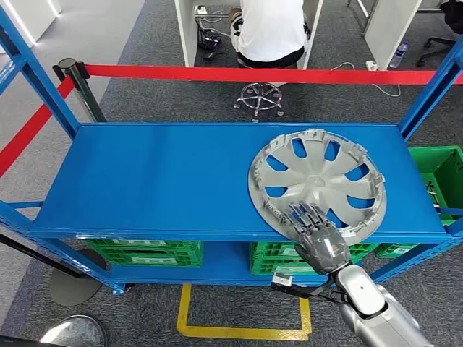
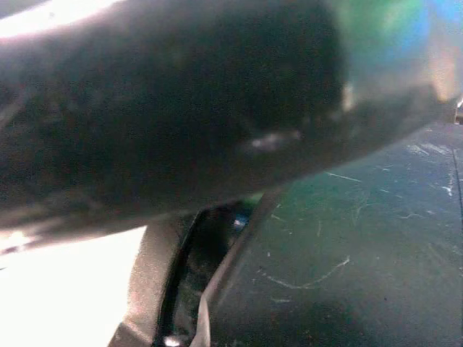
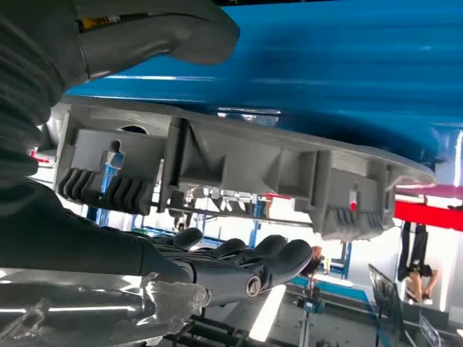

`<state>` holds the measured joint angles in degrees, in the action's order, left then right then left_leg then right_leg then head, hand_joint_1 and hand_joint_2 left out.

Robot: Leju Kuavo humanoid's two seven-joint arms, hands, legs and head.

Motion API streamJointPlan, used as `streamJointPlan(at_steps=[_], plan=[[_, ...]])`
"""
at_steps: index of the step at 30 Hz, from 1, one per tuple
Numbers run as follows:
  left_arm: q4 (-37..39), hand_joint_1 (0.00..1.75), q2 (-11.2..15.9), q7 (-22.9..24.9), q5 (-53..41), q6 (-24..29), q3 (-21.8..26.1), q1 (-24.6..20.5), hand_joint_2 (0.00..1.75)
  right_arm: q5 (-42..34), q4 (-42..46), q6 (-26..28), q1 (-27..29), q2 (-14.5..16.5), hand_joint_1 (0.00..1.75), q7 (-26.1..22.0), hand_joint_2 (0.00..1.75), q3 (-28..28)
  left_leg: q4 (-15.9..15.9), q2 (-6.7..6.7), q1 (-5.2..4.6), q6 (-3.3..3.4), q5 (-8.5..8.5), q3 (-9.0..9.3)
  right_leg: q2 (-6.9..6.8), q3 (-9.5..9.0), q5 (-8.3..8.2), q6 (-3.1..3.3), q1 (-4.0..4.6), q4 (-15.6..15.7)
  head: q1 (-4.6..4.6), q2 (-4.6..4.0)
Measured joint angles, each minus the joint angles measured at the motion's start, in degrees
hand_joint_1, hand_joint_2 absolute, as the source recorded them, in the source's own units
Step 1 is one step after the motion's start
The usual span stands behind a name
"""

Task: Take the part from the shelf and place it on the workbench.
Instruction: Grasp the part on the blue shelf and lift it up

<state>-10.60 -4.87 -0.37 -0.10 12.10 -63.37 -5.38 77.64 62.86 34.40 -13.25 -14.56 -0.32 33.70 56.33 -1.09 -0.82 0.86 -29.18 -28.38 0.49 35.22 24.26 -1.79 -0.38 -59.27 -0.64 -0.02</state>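
Note:
The part is a grey wheel cover (image 1: pixel 317 181) lying flat on the right half of the blue shelf top (image 1: pixel 163 181), its near rim at the shelf's front edge. My right hand (image 1: pixel 315 235) reaches in from below right, with its fingers (image 1: pixel 306 215) spread over that near rim. In the right wrist view the ribbed rim of the wheel cover (image 3: pixel 229 163) runs between the thumb (image 3: pixel 158 29) and the dark fingers (image 3: pixel 246 264), with a gap between the fingers and the cover. The left wrist view is dark and blurred, and I cannot make out how my left hand stands.
Green crates (image 1: pixel 145 253) stand on the lower shelf, and another green crate (image 1: pixel 443 170) stands at the right. Blue uprights (image 1: pixel 431 87) frame the shelf ends. Red barrier tape (image 1: pixel 246 74) runs behind, with a seated person (image 1: pixel 271 29) beyond it. The left half of the shelf top is bare.

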Motion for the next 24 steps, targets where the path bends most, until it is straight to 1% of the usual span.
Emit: streamJointPlan(at_steps=[7,8,11,12,13,17,24], plan=[[0.0,0.0,-0.02,0.0,-0.6,-0.01,-0.3,-0.01,0.0,-0.94,-1.63,0.26,-0.7,0.26,0.0,-0.29,1.75,-0.09,0.0,0.0,-0.01,0.0,0.0,0.01,0.01,0.0,0.0,0.0,-0.01,0.0,0.01,0.0],[0.0,0.0,-0.02,0.0,-0.64,-0.01,-0.35,0.0,0.0,-1.22,-1.8,0.33,-0.75,0.29,0.03,-0.31,1.75,-0.16,0.0,0.0,-0.01,0.0,0.0,0.01,0.01,-0.01,0.0,0.0,-0.01,0.0,0.0,0.0],[0.0,0.0,-0.02,0.0,-0.86,0.02,-0.41,0.01,0.0,-1.98,-2.08,0.36,-0.74,0.33,0.55,-0.3,1.75,-0.54,0.0,0.0,-0.01,0.0,0.0,0.01,0.01,-0.03,0.0,0.0,-0.01,0.0,0.0,0.0],[0.0,0.0,-0.02,0.0,-0.95,0.04,-0.43,0.01,0.0,-2.16,-2.11,0.34,-0.7,0.33,0.7,-0.29,1.75,-0.72,0.0,0.0,-0.01,0.0,0.0,0.01,0.01,-0.04,0.0,0.0,-0.01,0.0,0.01,0.0],[0.0,0.0,-0.02,0.0,-1.02,0.05,-0.44,0.01,0.0,-2.32,-2.12,0.32,-0.65,0.33,0.7,-0.29,1.75,-0.89,0.0,0.0,-0.01,0.0,0.0,0.01,0.01,-0.04,0.0,0.0,-0.01,0.0,0.0,0.0],[0.01,0.0,-0.02,0.0,-1.1,0.07,-0.61,0.02,0.0,-2.59,-2.12,0.27,-0.5,0.33,1.75,-0.29,1.75,-1.36,0.0,0.0,-0.01,0.0,0.0,0.03,0.01,-0.04,0.0,0.0,-0.01,0.0,0.0,0.0],[0.02,0.0,-0.02,0.0,-1.25,0.89,-0.86,0.11,0.0,-3.12,-0.85,0.13,0.53,0.33,1.75,-0.38,1.75,-2.34,0.0,0.0,-0.01,0.0,0.0,0.06,0.01,-0.04,0.0,0.0,-0.01,0.0,0.01,0.0]])
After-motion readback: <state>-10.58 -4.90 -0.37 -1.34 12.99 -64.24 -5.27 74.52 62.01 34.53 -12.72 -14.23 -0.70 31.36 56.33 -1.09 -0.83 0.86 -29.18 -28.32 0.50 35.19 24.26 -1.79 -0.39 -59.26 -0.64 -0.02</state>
